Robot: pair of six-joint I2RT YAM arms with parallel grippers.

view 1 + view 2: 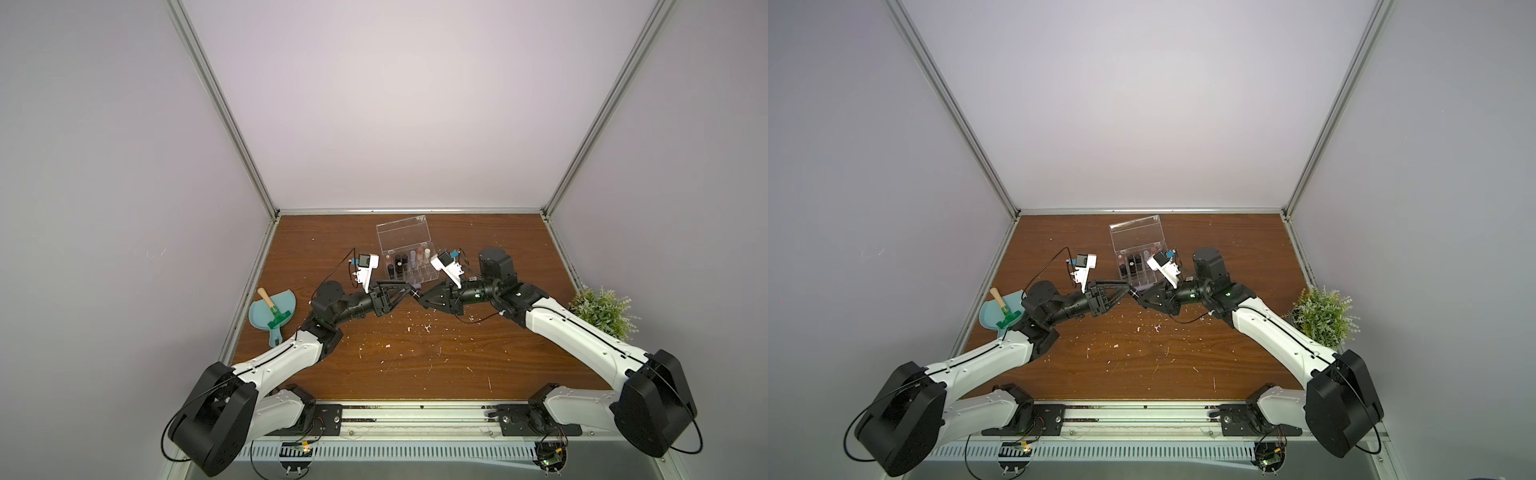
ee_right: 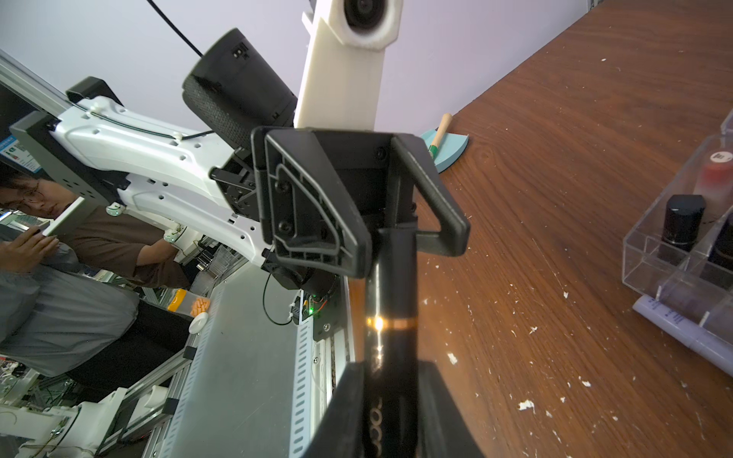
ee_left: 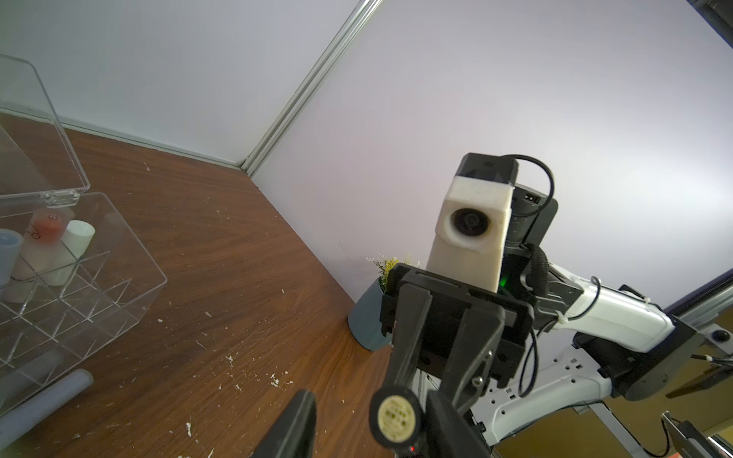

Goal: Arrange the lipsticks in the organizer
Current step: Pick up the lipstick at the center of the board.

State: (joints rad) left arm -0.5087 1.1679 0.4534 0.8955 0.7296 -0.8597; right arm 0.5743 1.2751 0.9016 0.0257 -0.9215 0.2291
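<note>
Jaws of the right gripper are clamped on a black lipstick over the middle of the tabletop in both top views, tip to tip with the left gripper; the organizer sits just to the far side, lid up. Left wrist view: the lipstick's labelled end stands between narrowed left jaws, with a gap beside one finger (not gripped yet). Right wrist view: the lipstick runs lengthwise from right jaws into left, so the handover likely hinges on the left grip.

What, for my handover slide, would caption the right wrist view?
Right tool shut on a black lipstick, its far end inside the open left tool, organizer nearby.
</note>
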